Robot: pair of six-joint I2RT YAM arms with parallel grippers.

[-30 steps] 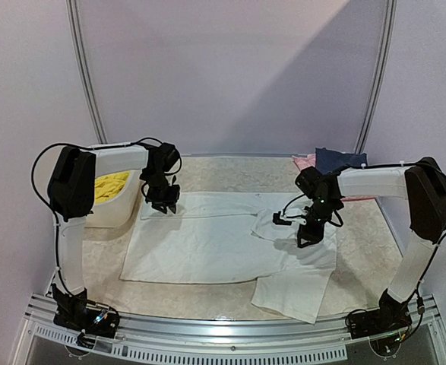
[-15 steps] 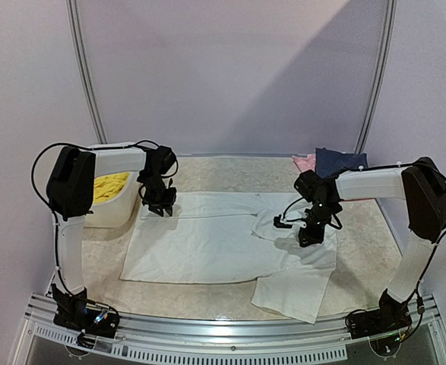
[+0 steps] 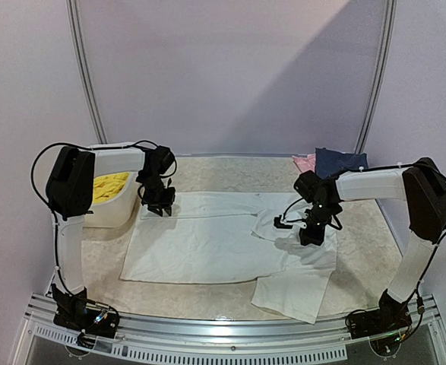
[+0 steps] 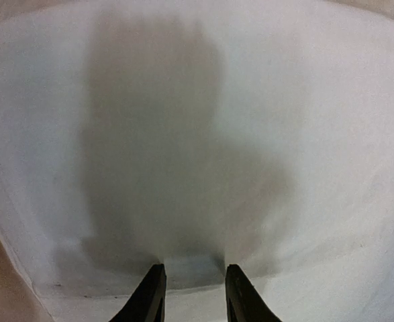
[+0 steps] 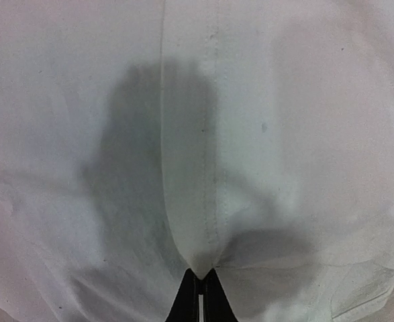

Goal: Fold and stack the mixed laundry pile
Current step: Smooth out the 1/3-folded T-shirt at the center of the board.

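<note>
The white plastic basket (image 3: 118,215) is sitting at the far left of the desk (image 3: 230,169), holding the yellow shorts (image 3: 110,186). A pink cloth (image 3: 305,161) and a dark blue cloth (image 3: 340,161) are lying at the far right. The white T-shirt (image 3: 207,243) is lying spread across the middle. The left fingers (image 3: 160,207) are resting parted on its far left corner (cloth is showing in the gap, not visibly pinched). The right fingers (image 3: 311,237) are clenching a ridge of the shirt toward its right side, and the arm is covering the cloth there. The basket's wall is hiding most of the shorts.
</note>
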